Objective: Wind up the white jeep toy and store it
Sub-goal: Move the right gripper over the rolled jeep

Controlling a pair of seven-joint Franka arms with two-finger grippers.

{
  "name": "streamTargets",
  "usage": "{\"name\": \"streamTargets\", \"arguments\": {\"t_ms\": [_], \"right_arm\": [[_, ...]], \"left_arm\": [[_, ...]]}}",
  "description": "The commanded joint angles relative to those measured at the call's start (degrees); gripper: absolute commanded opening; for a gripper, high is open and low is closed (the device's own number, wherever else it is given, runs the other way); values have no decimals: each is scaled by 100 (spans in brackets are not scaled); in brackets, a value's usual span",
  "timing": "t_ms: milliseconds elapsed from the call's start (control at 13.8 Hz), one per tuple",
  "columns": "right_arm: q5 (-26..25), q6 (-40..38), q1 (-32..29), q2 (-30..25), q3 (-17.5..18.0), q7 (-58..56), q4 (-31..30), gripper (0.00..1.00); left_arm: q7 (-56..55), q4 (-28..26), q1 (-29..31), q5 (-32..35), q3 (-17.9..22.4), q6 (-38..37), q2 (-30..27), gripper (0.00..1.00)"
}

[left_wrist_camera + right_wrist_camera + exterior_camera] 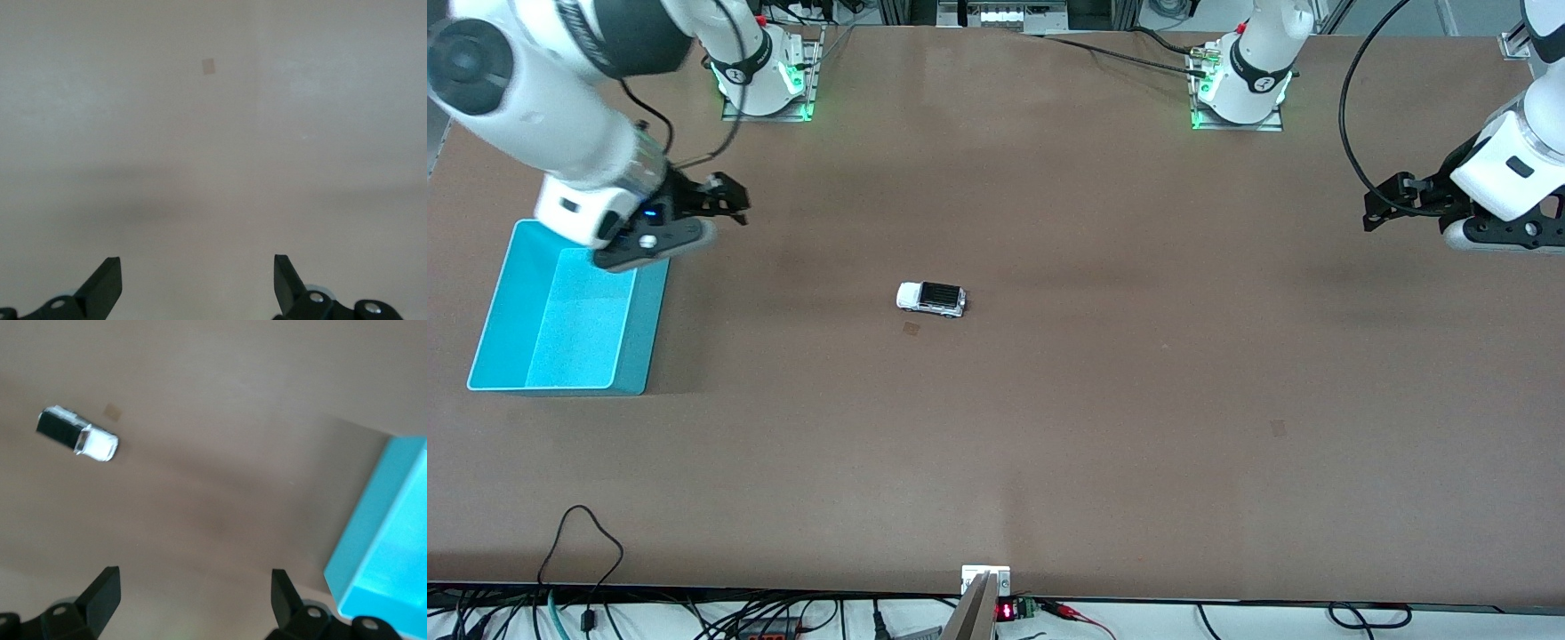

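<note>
Your brown bench (pixel 1049 444) holds: white jeep toy (pixel 931 299), frame centre; turquoise bin (pixel 560 320), frame's left edge. Right gripper (pixel 725 203) over bench beside bin, left gripper (pixel 1383 209) over bench at frame's right edge, both jaws apart.

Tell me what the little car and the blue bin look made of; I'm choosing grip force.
The car looks like hard glossy plastic or painted metal, which one is unclear: its white body shines and its black roof panel is ribbed. The bin looks like rigid moulded plastic, matte turquoise with thin straight walls and a faintly speckled floor. Both sit on a dull brown table.
</note>
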Motion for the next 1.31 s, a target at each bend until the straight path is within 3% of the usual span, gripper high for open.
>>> {"name": "streamTargets", "arguments": {"t_ms": [0,363,727,1090,1235], "right_arm": [[43,265,518,316,-51,-430,25,100],[52,1222,1328,905,-51,-1150,25,100],[78,2232,1600,1459,-42,-2258,25,100],[87,3392,1935,2083,-33,-2496,-89,100],[87,4112,1927,2242,54,-2488,-422,100]], "left_arm": [[-104,257,-23,158,8,-248,86,100],[-104,284,-15,158,17,-275,104,100],[-112,284,-32,167,-1,-336,86,100],[-104,284,-6,167,8,-336,95,100],[-104,284,-15,167,8,-336,95,100]]}}
